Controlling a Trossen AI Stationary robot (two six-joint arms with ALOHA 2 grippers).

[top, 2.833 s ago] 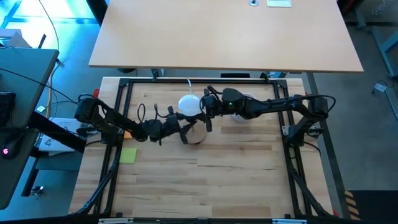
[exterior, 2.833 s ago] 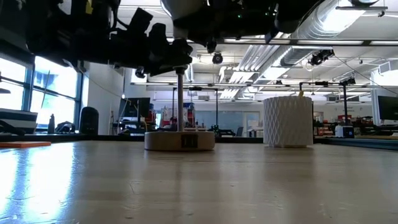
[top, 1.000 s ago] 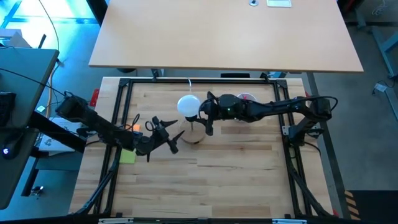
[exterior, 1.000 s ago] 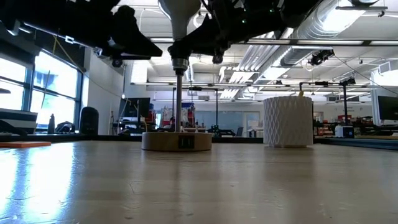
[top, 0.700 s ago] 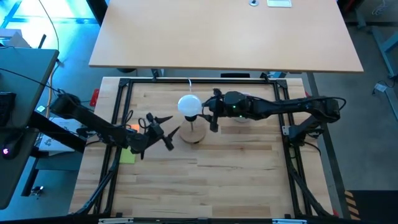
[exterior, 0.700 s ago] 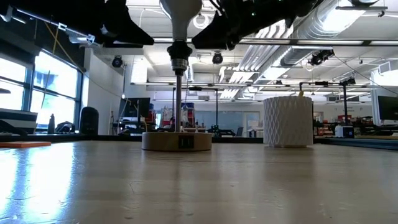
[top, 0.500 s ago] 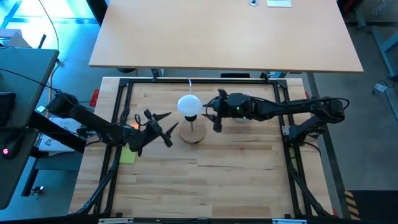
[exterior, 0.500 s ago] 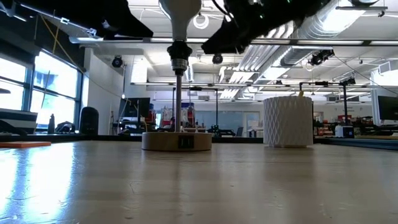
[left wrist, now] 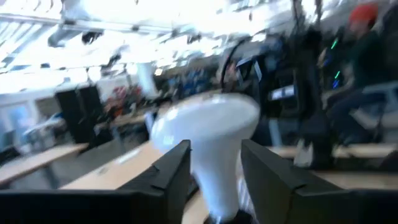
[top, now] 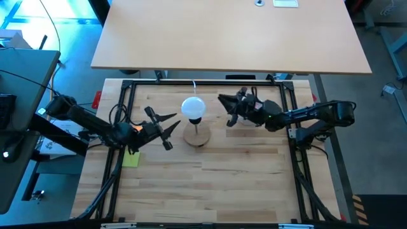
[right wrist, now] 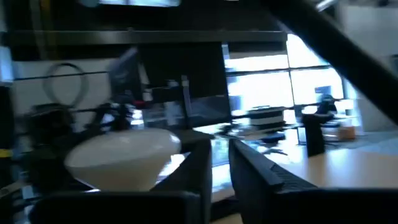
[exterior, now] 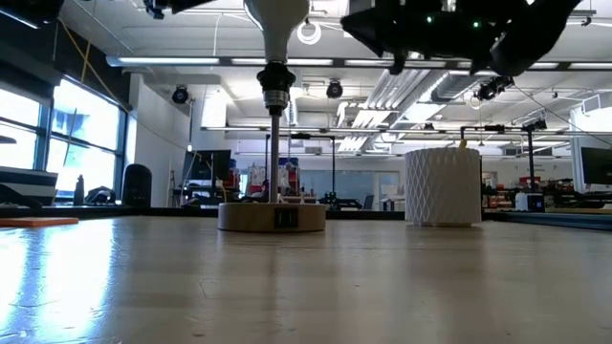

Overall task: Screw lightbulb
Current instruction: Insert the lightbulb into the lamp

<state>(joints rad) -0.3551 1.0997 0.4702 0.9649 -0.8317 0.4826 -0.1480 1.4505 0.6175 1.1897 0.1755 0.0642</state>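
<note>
On post, lightbulb [top: 193,107] released, both arms withdrawn

Both arms were matte black, chunky jointed links with thin black cables looping off them. The right arm [top: 299,115] had small green lights, and the left arm [top: 95,124] had an orange patch near the wrist.

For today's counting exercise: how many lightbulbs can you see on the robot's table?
1. The lightbulb sits on top of the post of the round wooden base, near the table's middle, between the two arms. None other shows.
</note>
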